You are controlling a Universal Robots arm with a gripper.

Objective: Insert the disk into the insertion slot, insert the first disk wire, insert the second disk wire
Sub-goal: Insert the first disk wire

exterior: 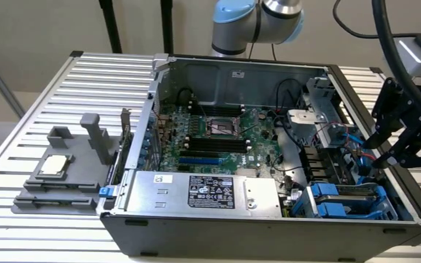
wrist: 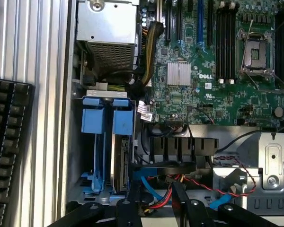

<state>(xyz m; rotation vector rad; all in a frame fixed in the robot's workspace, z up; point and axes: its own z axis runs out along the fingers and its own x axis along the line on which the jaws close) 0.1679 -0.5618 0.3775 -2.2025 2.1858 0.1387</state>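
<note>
A robotics lab bench is indicated: an opened computer case [exterior: 269, 241] is laid on a slatted aluminium table [exterior: 42, 109], a robot arm [exterior: 254, 22] is seen beyond it, a grey moulded fixture [exterior: 64, 186] is set alongside, and a black keyboard [wrist: 9, 151] is placed beside the case.

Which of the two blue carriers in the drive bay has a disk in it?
The carrier nearer the motherboard: a disk shows edge-on behind its blue tab. The other carrier is just an empty blue frame.

A green motherboard [exterior: 218, 137] is mounted beside a black-labelled silver box [exterior: 195, 193]; a grey fixture [exterior: 86, 181] is laid on the slatted table [exterior: 28, 235].
</note>
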